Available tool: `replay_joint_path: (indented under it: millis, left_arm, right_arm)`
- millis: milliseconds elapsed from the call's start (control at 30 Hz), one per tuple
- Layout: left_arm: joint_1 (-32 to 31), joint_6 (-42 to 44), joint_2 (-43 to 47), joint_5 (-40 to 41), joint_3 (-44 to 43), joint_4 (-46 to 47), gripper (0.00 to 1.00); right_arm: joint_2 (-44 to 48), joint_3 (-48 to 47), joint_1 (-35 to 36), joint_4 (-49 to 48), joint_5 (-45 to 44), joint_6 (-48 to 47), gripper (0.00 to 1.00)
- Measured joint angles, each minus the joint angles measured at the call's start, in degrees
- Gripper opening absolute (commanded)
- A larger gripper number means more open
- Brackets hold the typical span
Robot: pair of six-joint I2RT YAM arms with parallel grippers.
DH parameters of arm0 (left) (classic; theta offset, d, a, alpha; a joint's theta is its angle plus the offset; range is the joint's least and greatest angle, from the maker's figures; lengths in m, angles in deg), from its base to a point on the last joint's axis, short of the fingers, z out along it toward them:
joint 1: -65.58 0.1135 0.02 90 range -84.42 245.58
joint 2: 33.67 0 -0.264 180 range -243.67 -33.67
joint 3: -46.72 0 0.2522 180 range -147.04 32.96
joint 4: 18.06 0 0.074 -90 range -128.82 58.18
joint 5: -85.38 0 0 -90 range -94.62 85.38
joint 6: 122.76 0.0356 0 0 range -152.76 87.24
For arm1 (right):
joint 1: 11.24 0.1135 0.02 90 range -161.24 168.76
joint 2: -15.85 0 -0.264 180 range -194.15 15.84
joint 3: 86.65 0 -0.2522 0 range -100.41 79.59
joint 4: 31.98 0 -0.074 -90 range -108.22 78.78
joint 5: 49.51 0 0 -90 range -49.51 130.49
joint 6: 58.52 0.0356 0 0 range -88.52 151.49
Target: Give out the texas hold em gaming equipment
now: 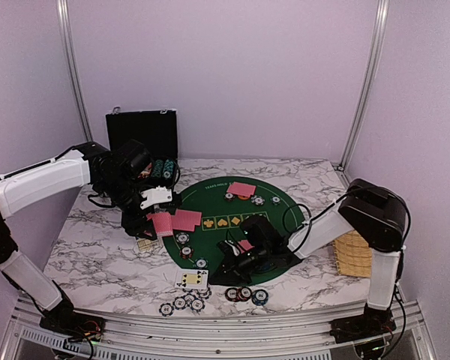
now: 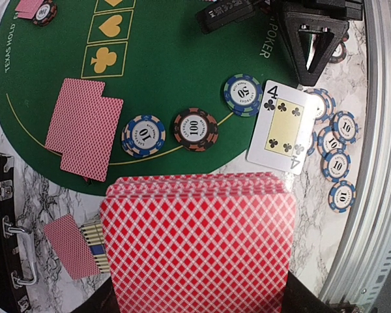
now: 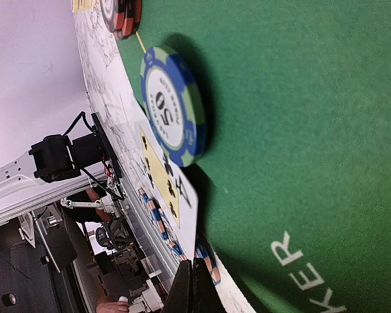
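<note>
I work on a white table (image 1: 97, 259) veined in grey marble, closed in by plain lilac walls (image 1: 232, 75) with a slim metal post (image 1: 367, 82) up each back corner. A round green felt mat (image 1: 281, 217), printed with yellow suit boxes and the word POKER, lies on the middle of it. A black hinged case (image 1: 142, 131) stands open at the back left. A woven yellow tray (image 1: 354, 255) sits at the right edge, beside my right arm (image 1: 375, 217).

My left jaws are clamped on a red-backed deck (image 2: 199, 244), its diamond-patterned cards slightly fanned, held above the mat's left rim. My right jaws are low over the near part of the felt, pressed fully together on the edge of the four of clubs.

Beyond the deck, two face-down cards (image 2: 85, 127) overlap on the felt. More red-backed cards (image 1: 241, 188) lie at the mat's far side with a few chips (image 1: 259, 200) near them. A single red-backed card (image 2: 70, 246) lies off the mat on the marble.

Along the mat's near-left rim sit a blue-and-white 10 chip (image 2: 144, 135), a dark 100 chip (image 2: 195, 129) and a blue-and-green 50 chip (image 2: 242, 94), all flat and apart. The four of clubs (image 2: 283, 126) lies face up just beside the 50 chip. A cluster of 10 chips (image 2: 335, 160) lies on the marble next to it, toward the near edge. A small cluster of red, dark and blue chips (image 1: 246, 295) sits further right.
</note>
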Motion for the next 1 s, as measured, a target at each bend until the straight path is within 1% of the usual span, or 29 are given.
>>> replay_joint_path:
  millis: [167, 300, 333, 367, 500, 567, 600, 633, 733, 1000]
  left_arm:
    - [0.00, 0.00, 0.00, 0.00, 0.00, 0.00, 0.00]
    - [0.02, 0.02, 0.00, 0.17, 0.00, 0.00, 0.00]
    - [0.00, 0.00, 0.00, 0.24, 0.00, 0.00, 0.00]
    - [0.00, 0.02, 0.00, 0.33, 0.00, 0.00, 0.00]
    - [0.02, 0.00, 0.00, 0.42, 0.00, 0.00, 0.00]
    - [0.02, 0.00, 0.00, 0.39, 0.00, 0.00, 0.00]
    - [0.00, 0.02, 0.00, 0.42, 0.00, 0.00, 0.00]
    - [0.02, 0.07, 0.00, 0.48, 0.00, 0.00, 0.00]
    - [0.02, 0.20, 0.02, 0.85, 0.02, 0.00, 0.00]
    - [0.02, 0.20, 1.07, 0.90, 0.02, -0.07, 0.00]
  right_arm:
    - [0.13, 0.87, 0.20, -1.95, -1.29, 0.85, 0.00]
    - [1.25, 1.42, 0.20, -0.83, -2.58, 0.52, 0.01]
    - [1.75, 1.31, 0.22, 0.39, -3.06, -0.22, 0.08]
    - [2.54, 0.50, 0.33, 4.02, -4.24, -2.10, 0.14]
    - [5.22, -6.10, 1.20, 18.78, -11.54, -10.23, 0.49]
    - [6.75, -10.19, 2.16, 25.66, -16.17, -14.43, 0.58]
    - [7.17, -11.76, 2.62, 27.80, -17.79, -15.87, 0.60]
    - [7.58, -13.68, 3.23, 30.32, -19.71, -17.79, 0.61]
    - [7.76, -15.23, 4.31, 32.39, -21.14, -19.65, 0.61]
    - [5.01, -13.27, 4.22, 32.22, -17.49, -19.96, 0.61]
